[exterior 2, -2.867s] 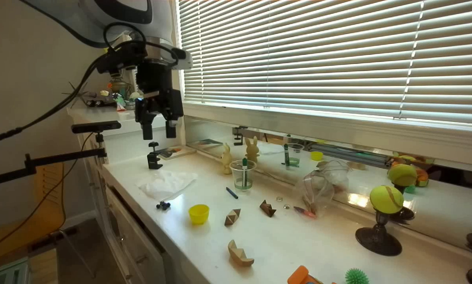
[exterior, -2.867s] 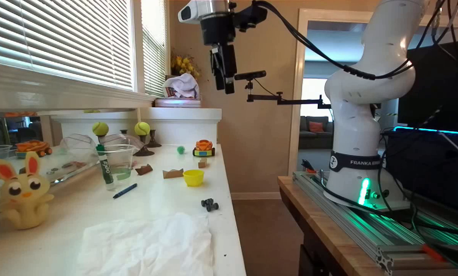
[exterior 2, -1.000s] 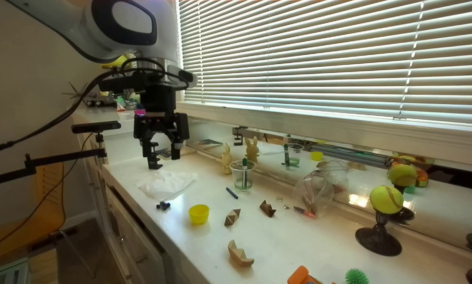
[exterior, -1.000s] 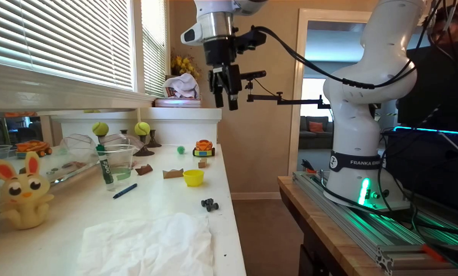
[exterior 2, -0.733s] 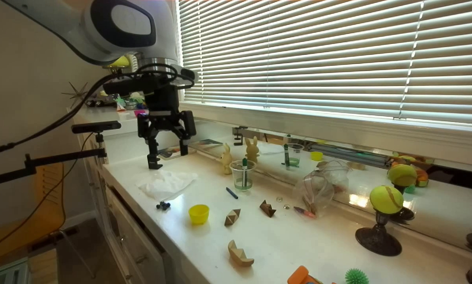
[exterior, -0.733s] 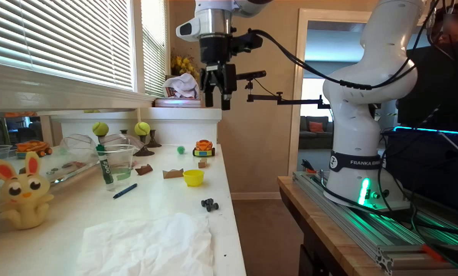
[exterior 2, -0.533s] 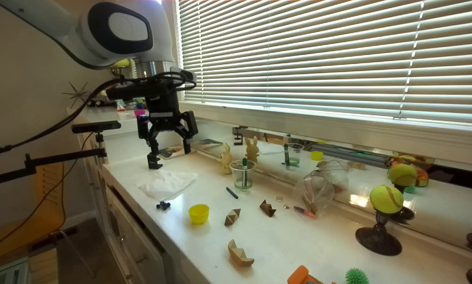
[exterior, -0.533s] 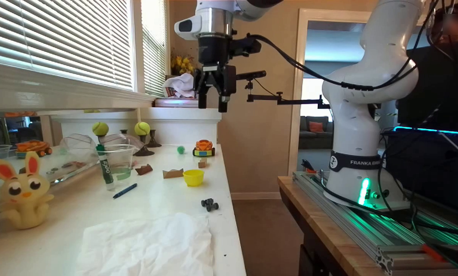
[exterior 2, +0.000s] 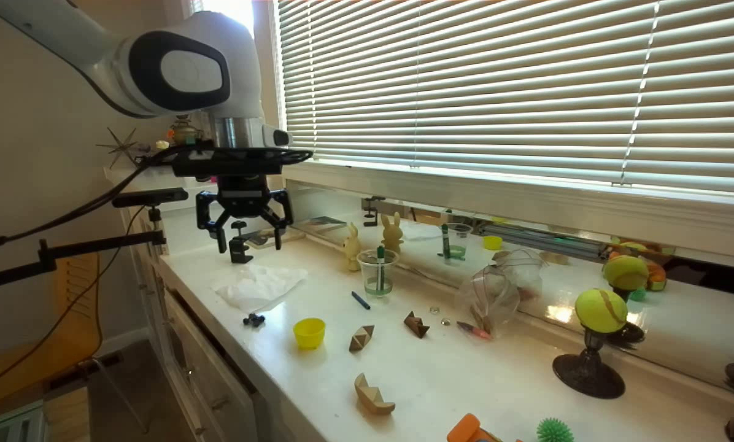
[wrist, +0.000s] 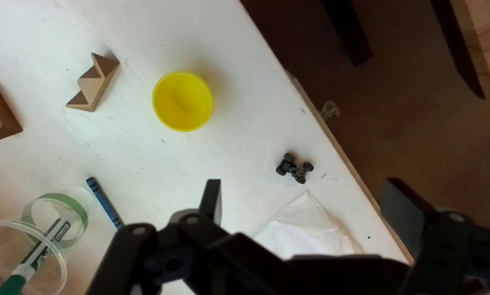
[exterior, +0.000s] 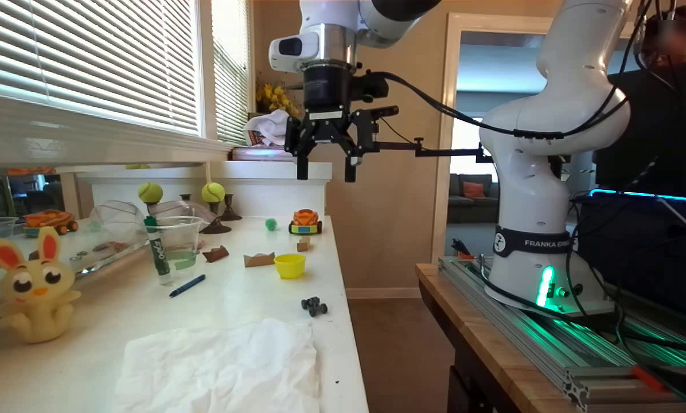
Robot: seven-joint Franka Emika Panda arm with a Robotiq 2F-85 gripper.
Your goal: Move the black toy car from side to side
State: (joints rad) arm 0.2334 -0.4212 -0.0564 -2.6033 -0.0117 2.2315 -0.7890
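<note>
The black toy car (exterior: 314, 306) is tiny, with thick wheels and a thin body. It stands on the white counter (exterior: 234, 312) near the counter's edge, and also shows in an exterior view (exterior 2: 254, 320) and in the wrist view (wrist: 295, 168). My gripper (exterior: 326, 173) hangs well above the counter, fingers pointing down, wide open and empty. It also shows in an exterior view (exterior 2: 250, 242). In the wrist view my gripper (wrist: 306, 198) has its fingers spread to either side, with the car just ahead of the gap between them.
A white crumpled cloth (exterior: 222, 367) lies close to the car. A yellow cup (exterior: 289, 266), wooden pieces (exterior: 259, 260), a blue crayon (exterior: 187, 285), a clear cup with a green marker (exterior: 174, 244) and a rabbit figure (exterior: 36, 287) stand around. The counter drops off beside the car.
My gripper has come down and turned, and its fingers are still wide open. The black toy car has not moved. A person has appeared at the far right.
</note>
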